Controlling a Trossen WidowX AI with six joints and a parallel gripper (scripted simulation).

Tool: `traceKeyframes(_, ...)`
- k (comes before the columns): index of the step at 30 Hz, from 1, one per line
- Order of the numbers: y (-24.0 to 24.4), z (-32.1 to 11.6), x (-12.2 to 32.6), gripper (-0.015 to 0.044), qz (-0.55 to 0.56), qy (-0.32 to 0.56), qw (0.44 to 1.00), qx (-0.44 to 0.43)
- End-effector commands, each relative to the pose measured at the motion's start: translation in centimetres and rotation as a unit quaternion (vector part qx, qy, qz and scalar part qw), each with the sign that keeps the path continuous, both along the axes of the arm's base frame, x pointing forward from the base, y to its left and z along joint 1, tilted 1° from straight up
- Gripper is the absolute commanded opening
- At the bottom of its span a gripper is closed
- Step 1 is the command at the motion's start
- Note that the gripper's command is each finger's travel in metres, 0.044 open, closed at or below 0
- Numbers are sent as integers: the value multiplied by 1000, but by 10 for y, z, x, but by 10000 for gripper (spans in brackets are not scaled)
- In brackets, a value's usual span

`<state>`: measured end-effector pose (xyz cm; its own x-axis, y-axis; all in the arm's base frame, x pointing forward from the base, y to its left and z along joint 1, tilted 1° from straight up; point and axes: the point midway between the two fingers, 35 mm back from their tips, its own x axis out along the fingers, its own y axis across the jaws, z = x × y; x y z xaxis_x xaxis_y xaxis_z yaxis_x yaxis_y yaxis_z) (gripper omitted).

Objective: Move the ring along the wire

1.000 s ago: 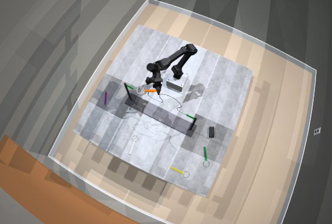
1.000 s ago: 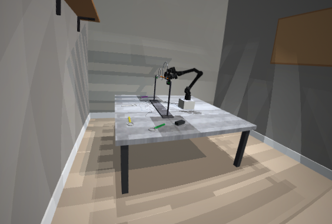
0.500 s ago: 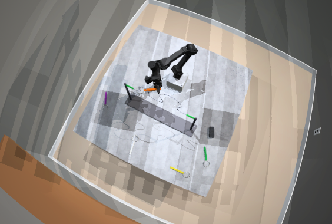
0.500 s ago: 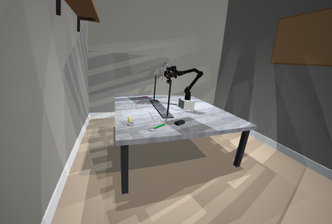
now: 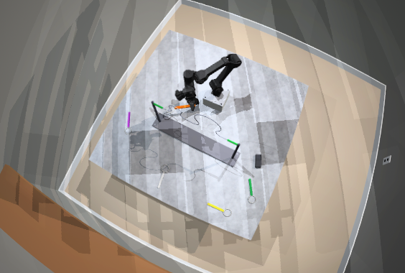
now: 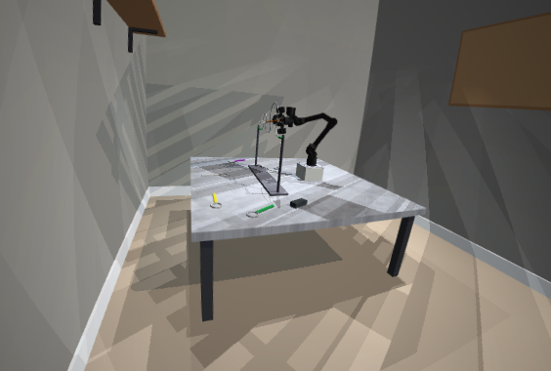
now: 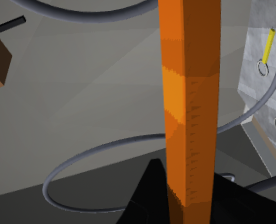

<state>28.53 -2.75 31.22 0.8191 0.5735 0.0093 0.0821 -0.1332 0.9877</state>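
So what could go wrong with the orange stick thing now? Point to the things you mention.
The gripper (image 5: 193, 108) (image 7: 166, 167) is shut on the orange handle (image 5: 182, 107) (image 7: 189, 100). The wire (image 5: 220, 126) bends a lot, so the ring might bump its thin grey part. The long handle could swing into a bend too. And if the grip slipped, the ring might drop onto the grey wire.
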Motion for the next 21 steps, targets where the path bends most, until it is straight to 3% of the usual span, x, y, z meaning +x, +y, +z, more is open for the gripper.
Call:
traceKeyframes(1,-2,6,0,-150,2,-1,1000,4)
traceKeyframes(21,-3,5,0,-150,0,-1,999,-48)
